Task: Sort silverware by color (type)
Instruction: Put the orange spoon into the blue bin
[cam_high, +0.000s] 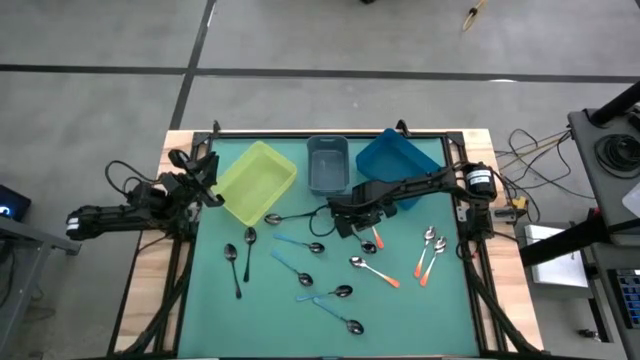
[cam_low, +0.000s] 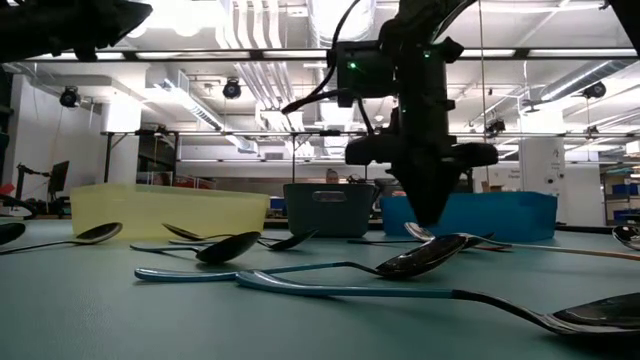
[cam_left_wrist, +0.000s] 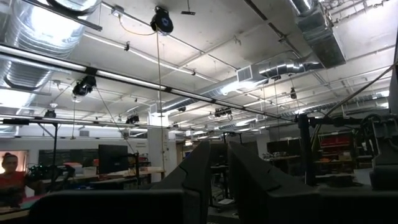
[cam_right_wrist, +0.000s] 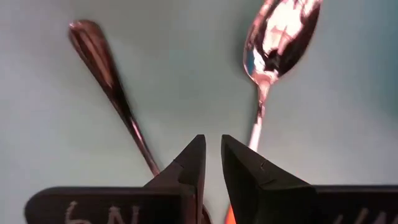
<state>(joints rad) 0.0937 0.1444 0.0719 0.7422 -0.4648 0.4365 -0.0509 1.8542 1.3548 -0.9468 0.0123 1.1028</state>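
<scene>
High view shows the whole layout: green table mat (cam_high: 300, 320) with three plastic bins along the far edge, a yellow bin (cam_high: 257, 180), a grey-blue bin (cam_high: 328, 165) and a blue bin (cam_high: 398, 163). Small metal-bowled spoons lie scattered on the mat, none in a bin: black-handled spoons (cam_high: 241, 258) toward the left side, light-blue-handled spoons (cam_high: 300, 272) in the middle, orange-red-handled spoons (cam_high: 428, 252) toward the right. One more orange-red-handled spoon (cam_high: 373, 270) lies near the centre.

Right gripper (cam_high: 350, 224) reaches from the right over the mat, in front of the grey-blue bin, low over a short orange-red spoon (cam_high: 376, 240) and a long dark-handled spoon (cam_high: 297, 216). Left gripper (cam_high: 205, 180) sits off at the left edge beside the yellow bin, raised.

Right wrist view gives what the overhead cannot: the right gripper's fingers (cam_right_wrist: 189, 165) are close together with a narrow gap and nothing between them, just above the mat. The orange-red spoon's shiny bowl (cam_right_wrist: 280, 37) and thin neck run just beside one finger; a dark glossy handle (cam_right_wrist: 109, 81) runs to the other side.

Low view shows the right arm coming straight down near the spoons, with light-blue handles (cam_low: 300, 285) in the foreground and all three bins behind.

Left wrist view shows the ceiling, the room beyond and the left gripper's fingers (cam_left_wrist: 255, 180), nearly together with a slim gap, holding nothing. A person shows at that view's edge.
</scene>
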